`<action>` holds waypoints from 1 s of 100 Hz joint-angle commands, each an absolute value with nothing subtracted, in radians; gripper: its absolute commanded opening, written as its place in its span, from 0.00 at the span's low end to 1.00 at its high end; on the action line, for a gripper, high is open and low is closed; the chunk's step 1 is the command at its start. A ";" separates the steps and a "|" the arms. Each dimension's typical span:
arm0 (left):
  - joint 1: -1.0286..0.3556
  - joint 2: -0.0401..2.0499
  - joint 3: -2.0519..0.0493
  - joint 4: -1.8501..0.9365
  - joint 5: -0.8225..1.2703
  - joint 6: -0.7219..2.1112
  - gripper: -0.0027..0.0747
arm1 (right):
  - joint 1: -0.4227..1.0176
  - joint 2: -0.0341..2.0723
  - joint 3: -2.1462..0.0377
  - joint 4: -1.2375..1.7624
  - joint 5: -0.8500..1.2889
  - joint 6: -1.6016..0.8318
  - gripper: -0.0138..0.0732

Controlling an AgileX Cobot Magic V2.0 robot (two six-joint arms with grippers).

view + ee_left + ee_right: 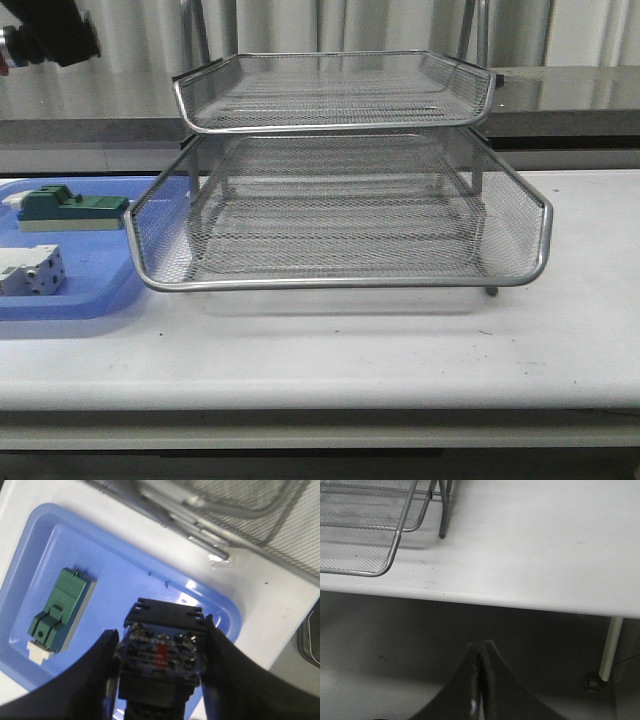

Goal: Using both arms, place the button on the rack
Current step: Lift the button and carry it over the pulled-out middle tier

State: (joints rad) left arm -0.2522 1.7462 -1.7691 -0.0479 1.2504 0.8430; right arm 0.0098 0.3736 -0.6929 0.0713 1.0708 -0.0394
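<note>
two grippers, left gripper (160,655) raised clamping button (161,652), right gripper (481,680) closed, raised

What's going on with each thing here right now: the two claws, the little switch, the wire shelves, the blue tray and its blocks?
left gripper: shut on the button, raised above the blue tray.
button: clamped between the fingers, black rear block showing.
right gripper: shut, empty, off the table edge.
rack: upright on the table, visible tiers empty.
blue tray: flat on the table.
green block: lying in the tray.
white-grey block: lying in the tray.
</note>
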 commanded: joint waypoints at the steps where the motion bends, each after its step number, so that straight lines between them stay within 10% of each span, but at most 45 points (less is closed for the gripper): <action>1: -0.304 1.651 -1.766 -0.068 1.279 0.810 0.01 | 0.004 0.382 -0.725 0.070 1.013 -0.043 0.08; 49: -0.648 1.692 -1.740 -0.121 1.271 0.770 0.01 | 0.004 0.382 -0.725 0.070 1.013 -0.043 0.08; 100: -0.726 1.878 -1.740 -0.117 1.056 0.788 0.01 | 0.004 0.382 -0.725 0.070 1.013 -0.043 0.08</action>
State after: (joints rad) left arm -0.7181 1.9229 -1.7128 -0.1065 1.1233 0.7907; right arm 0.0098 0.3736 -0.6929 0.0713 1.0708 -0.0394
